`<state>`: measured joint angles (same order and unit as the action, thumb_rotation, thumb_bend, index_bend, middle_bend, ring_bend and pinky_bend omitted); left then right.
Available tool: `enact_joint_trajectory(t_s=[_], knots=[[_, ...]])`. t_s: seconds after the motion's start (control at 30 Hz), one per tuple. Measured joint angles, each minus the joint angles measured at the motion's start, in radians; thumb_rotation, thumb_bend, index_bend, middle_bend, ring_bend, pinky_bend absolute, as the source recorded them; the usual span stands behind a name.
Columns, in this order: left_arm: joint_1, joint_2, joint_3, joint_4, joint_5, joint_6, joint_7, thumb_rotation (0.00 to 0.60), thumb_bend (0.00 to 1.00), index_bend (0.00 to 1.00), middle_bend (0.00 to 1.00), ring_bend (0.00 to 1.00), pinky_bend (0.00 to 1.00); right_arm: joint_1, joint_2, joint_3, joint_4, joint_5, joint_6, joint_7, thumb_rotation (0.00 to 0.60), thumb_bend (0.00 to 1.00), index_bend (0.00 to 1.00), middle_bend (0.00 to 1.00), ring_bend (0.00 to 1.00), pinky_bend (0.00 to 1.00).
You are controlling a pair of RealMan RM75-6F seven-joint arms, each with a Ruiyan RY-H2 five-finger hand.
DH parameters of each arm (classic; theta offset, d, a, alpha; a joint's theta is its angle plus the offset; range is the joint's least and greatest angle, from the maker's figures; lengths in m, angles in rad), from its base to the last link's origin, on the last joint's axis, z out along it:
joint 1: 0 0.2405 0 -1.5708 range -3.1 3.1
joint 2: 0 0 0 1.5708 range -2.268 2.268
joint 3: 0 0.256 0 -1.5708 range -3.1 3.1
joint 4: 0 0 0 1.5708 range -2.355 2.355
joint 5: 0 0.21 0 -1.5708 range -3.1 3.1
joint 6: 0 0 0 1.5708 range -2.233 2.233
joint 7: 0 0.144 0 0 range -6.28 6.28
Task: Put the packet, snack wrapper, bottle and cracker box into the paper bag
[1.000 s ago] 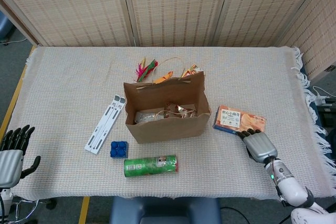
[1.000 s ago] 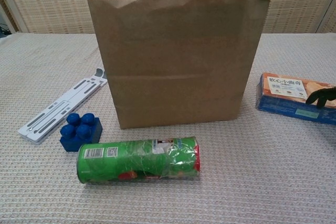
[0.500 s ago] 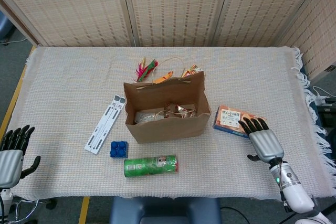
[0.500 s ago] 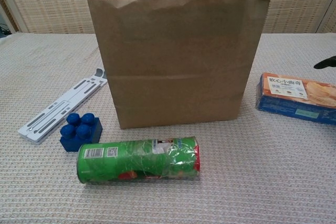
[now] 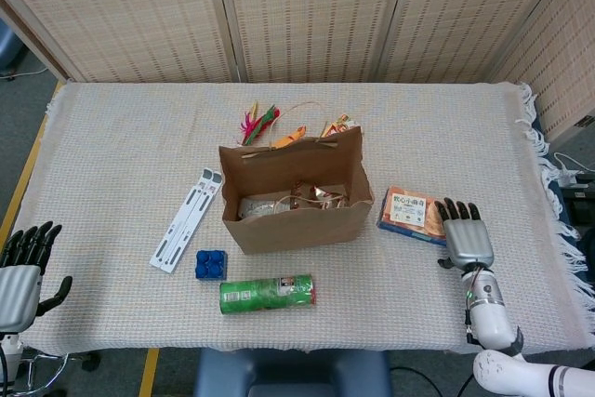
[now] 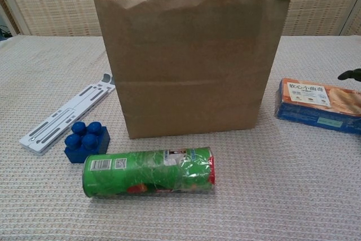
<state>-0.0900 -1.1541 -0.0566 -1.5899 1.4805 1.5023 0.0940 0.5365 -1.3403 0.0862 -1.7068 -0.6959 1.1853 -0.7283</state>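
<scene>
Woven cane screens [image 5: 307,16] stand behind a surface [image 5: 121,146] covered with a pale knitted cloth. Near the middle stands the paper bag [image 5: 296,200], upright and open at the top; from the head view a crinkled shiny packet [image 5: 319,195] and a pale wrapper [image 5: 265,206] lie inside it, though what else is in there cannot be told. Behind the bag lie some bright feathers and ribbon [image 5: 265,123]. In front of the bag a green bottle [image 5: 268,293] lies on its side, well apart from both hands. Just left of it sits a small blue block [image 5: 211,264], and beside that a flat white folding stand [image 5: 187,219] lies at a slant. Right of the bag the cracker box [image 5: 416,214] lies flat on the cloth, orange on top with a blue edge. The right hand [image 5: 468,241] rests palm down at the box's right end, its dark fingers [image 5: 458,210] stretched straight and side by side, holding nothing; whether the tips touch the box cannot be told. In the chest view only a dark fingertip shows at the right edge, above the box. The left hand [image 5: 20,281] hangs off the left front corner of the surface, fingers spread and holding nothing.
</scene>
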Motion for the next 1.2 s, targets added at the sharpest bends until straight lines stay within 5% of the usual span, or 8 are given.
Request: enact_joint_trajectory(t_s=[0.9,1.0,1.13,1.2], knots=[[-0.001,0.004,0.004,0.005,0.008,-0.002,-0.018,0.600,0.37,0.02,0.00,0.00,0.00,0.092,-0.216,0.134,0.252,0.285,-0.038,-0.047,0.600,0.03,0.00,0.00,0.00,0.08],[-0.002,0.005,0.004,0.005,0.009,-0.003,-0.022,0.600,0.37,0.02,0.00,0.00,0.00,0.099,-0.236,0.150,0.273,0.286,-0.040,-0.032,0.600,0.13,0.05,0.14,0.14,0.26],[-0.003,0.006,0.004,0.006,0.009,-0.005,-0.027,0.600,0.37,0.02,0.00,0.00,0.00,0.096,-0.247,0.152,0.281,0.230,-0.030,0.009,0.600,0.28,0.38,0.49,0.55,0.62],[-0.003,0.007,0.005,0.006,0.010,-0.005,-0.028,0.600,0.37,0.02,0.00,0.00,0.00,0.089,-0.251,0.149,0.283,0.172,-0.017,0.045,0.600,0.31,0.47,0.54,0.60,0.68]])
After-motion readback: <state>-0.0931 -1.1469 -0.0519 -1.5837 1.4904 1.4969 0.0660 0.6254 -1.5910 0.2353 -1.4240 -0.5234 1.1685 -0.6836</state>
